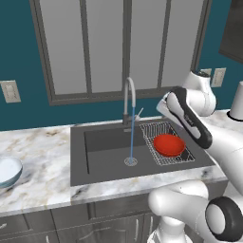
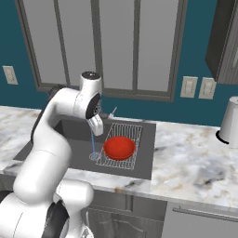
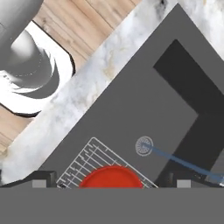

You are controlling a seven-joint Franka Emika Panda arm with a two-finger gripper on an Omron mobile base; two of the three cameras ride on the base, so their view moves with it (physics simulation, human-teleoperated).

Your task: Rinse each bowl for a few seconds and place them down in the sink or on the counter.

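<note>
Hiding behind arm, tool; red bowl (image 1: 169, 144) on rack (image 1: 167, 129) clear.

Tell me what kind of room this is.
A rendered home kitchen, by the look of it: a dark sink set in a marble counter, a curved tap running water, and a red bowl on a wire rack in the basin.
</note>
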